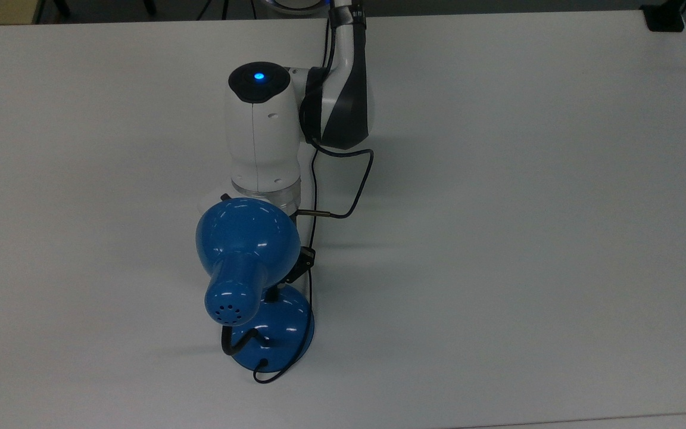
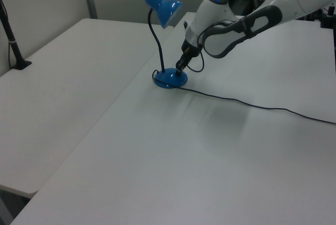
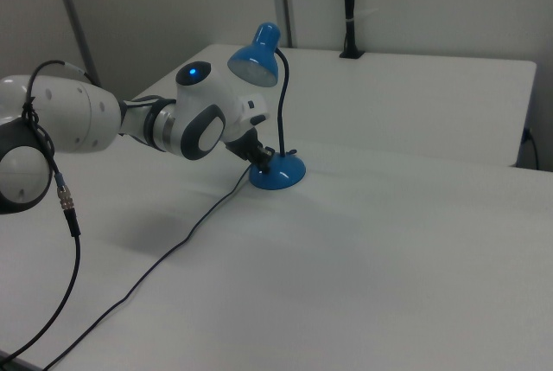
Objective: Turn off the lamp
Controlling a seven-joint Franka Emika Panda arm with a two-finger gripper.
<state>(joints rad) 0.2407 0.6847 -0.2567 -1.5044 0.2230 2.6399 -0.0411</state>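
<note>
The lamp (image 2: 164,41) is found standing on the white table (image 1: 527,179), its blue base (image 2: 169,78) near the far middle of the surface in the left view and its gooseneck (image 2: 156,44) rising to a dome shade (image 2: 164,8) tilted toward the arm. In the top view the shade (image 1: 246,246) overhangs the base (image 1: 277,333) and hides most of the wrist. A thin black cord (image 2: 252,105) is seen trailing from the base toward the left view's right edge.

No glow is observed at the shade and no bright pool is cast on the table; the lamp is judged to be off, or switched at this very instant.

The gripper (image 2: 180,69) is pressed down at the upper face of the base, on the side toward the left view's right, where the switch is taken to sit. In the right view the gripper (image 3: 262,160) is seen at the base's left edge (image 3: 276,172). Its fingers are together; nothing is seen to be held.

Step in hand: the press on the switch, judged complete or nearly so.

Next move required: a straight lift away from the base, clear of the overhanging shade and gooseneck, so that the base is not dragged and the switch is not toggled again.
</note>
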